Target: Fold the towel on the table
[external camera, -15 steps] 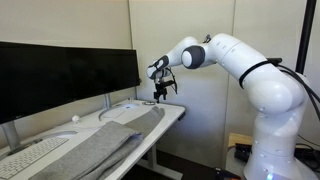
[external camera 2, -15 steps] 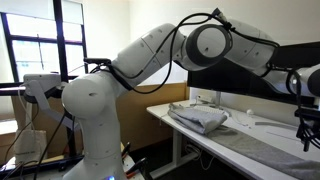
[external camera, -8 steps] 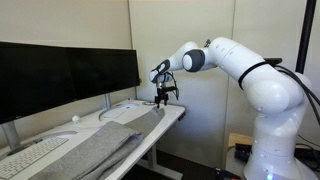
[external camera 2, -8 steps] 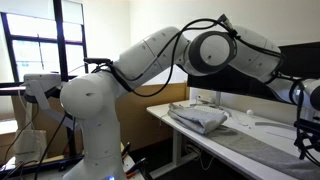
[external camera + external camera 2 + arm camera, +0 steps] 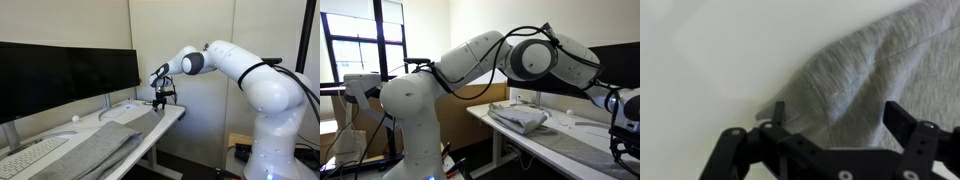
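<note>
arm (image 5: 240,62) stretched left, gripper (image 5: 160,97) pointing down over the towel (image 5: 875,70) corner at the table's (image 5: 172,117) far end, jaws apart.

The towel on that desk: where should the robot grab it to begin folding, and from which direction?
Probably the rounded end corner of the towel, which the wrist view shows lying on the table just below the open gripper. Coming straight down from above suits it: the cloth is soft and limp, so the jaws could pinch its edge there.

towel (image 5: 875,70) cropped at right, gripper (image 5: 618,150) partly cropped
</note>
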`<control>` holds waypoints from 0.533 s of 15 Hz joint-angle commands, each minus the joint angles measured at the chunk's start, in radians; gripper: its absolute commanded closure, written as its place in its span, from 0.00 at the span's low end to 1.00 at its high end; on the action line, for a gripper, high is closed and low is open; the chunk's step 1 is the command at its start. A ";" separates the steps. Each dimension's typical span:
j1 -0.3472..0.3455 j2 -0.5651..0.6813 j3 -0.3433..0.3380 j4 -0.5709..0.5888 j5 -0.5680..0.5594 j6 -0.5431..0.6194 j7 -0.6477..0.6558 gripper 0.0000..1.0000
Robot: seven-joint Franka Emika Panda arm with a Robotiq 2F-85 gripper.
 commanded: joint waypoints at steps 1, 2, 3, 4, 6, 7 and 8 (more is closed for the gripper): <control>-0.017 -0.005 0.009 -0.013 0.016 0.034 -0.015 0.00; -0.018 -0.003 0.009 -0.012 0.015 0.038 -0.015 0.00; -0.016 0.004 0.009 -0.008 0.014 0.041 -0.011 0.00; -0.016 0.008 0.008 -0.007 0.012 0.042 -0.009 0.00; -0.015 0.016 0.007 -0.002 0.010 0.042 -0.007 0.00; -0.014 0.021 0.005 0.001 0.009 0.041 -0.005 0.00; -0.014 0.026 0.004 0.005 0.008 0.037 -0.004 0.00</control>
